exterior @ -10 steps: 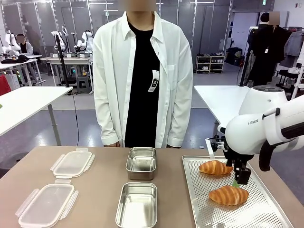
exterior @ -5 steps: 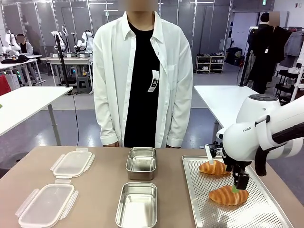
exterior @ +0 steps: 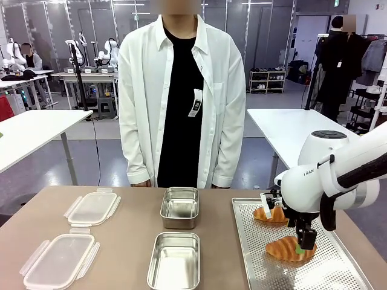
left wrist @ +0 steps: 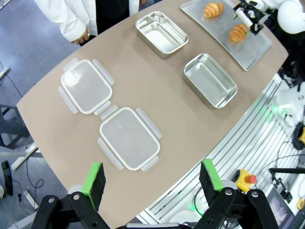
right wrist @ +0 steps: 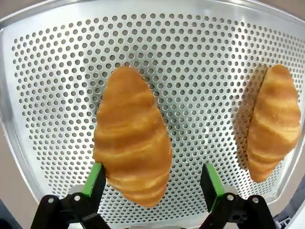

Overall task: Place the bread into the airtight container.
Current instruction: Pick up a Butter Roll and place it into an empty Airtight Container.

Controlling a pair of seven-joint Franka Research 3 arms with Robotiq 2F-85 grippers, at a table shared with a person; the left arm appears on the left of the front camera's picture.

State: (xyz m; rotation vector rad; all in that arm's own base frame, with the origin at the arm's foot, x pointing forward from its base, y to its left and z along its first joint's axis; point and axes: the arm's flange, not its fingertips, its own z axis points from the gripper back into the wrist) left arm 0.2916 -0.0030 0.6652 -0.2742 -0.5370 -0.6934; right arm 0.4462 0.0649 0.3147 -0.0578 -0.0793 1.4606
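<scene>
Two croissants lie on the perforated tray (exterior: pixel 338 272). The nearer bread (exterior: pixel 284 249) (right wrist: pixel 132 143) has my right gripper (exterior: pixel 300 243) (right wrist: pixel 152 181) down over it, open, green pads on either side of its end. The other croissant (exterior: pixel 269 213) (right wrist: pixel 274 121) rests at the tray's far edge. Two steel airtight containers stand open mid-table, one far (exterior: pixel 179 207) and one near (exterior: pixel 174 260). My left gripper (left wrist: pixel 152 177) hangs open high above the table, holding nothing, and looks down on both containers (left wrist: pixel 209 79) and the tray (left wrist: pixel 252 52).
Two clear clip-lock lids lie on the left of the table, one far (exterior: pixel 92 208) and one near (exterior: pixel 58 261). A person in a white shirt (exterior: pixel 175 90) stands at the far edge, hands down at the sides. Bare brown tabletop (exterior: pixel 127 241) separates lids and containers.
My right gripper has come down and slightly left onto the nearer croissant, staying open. Nothing else has moved.
</scene>
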